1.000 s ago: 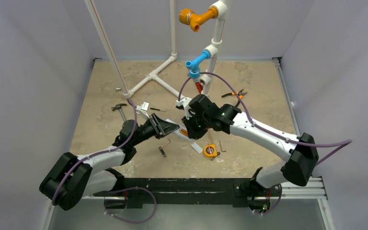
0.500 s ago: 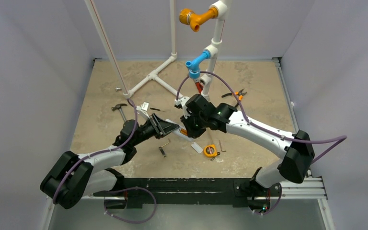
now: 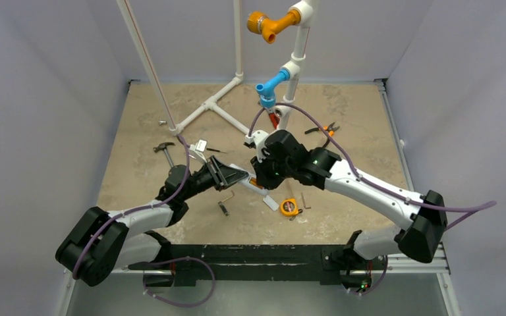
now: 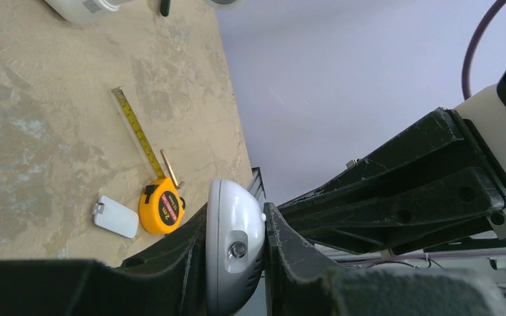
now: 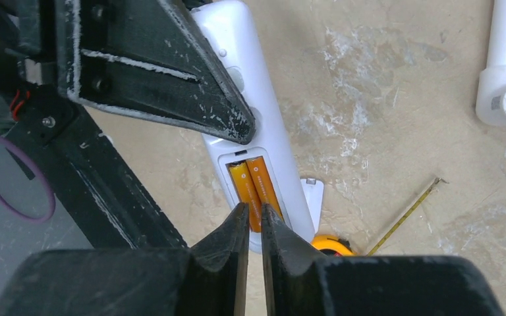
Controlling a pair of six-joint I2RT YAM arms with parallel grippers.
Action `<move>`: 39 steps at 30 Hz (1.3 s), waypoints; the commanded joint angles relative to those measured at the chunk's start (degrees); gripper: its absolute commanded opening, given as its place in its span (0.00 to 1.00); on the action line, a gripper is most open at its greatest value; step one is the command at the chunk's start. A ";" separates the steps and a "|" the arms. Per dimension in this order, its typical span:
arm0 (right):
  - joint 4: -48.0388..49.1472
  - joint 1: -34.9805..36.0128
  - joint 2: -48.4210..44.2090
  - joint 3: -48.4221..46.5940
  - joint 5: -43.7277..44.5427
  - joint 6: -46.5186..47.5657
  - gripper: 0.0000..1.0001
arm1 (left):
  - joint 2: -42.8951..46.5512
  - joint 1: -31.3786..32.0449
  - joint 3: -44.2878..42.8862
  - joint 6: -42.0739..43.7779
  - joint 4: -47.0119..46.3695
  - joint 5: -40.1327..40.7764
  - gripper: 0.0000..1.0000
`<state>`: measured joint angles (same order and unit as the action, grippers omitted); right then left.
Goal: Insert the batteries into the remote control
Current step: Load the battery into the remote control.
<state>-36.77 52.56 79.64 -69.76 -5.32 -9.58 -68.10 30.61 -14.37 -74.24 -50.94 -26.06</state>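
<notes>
The remote is clamped between the left fingers. Both batteries are placed in its open bay, under the right fingers, nearly shut and empty. A seating press is judged next

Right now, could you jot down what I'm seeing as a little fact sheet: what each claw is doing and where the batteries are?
left gripper: shut on the remote control, gripping its front and back faces
remote control: back facing up, battery compartment open
batteries: two, side by side in the compartment
right gripper: shut, fingertips over one end of the batteries; contact unclear
white cover plate: on the table beside the tape measure
tape measure: yellow, tape partly pulled out
</notes>
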 commanded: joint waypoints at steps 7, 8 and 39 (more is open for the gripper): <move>14.76 0.18 -13.87 10.51 0.32 2.34 0.28 | 0.02 0.47 -2.68 -0.77 -6.19 -2.76 0.00; 15.38 0.18 -14.86 11.47 1.04 2.19 0.29 | 0.04 0.48 -2.68 -0.70 -6.19 -2.76 0.00; 42.75 -22.06 -18.89 26.82 -43.62 -20.87 0.80 | -3.98 0.47 -5.13 -0.23 -22.54 -10.32 0.00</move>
<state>-0.99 30.26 59.53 -42.50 -35.53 -28.64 -70.59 30.87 -16.82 -73.95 -65.17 -34.46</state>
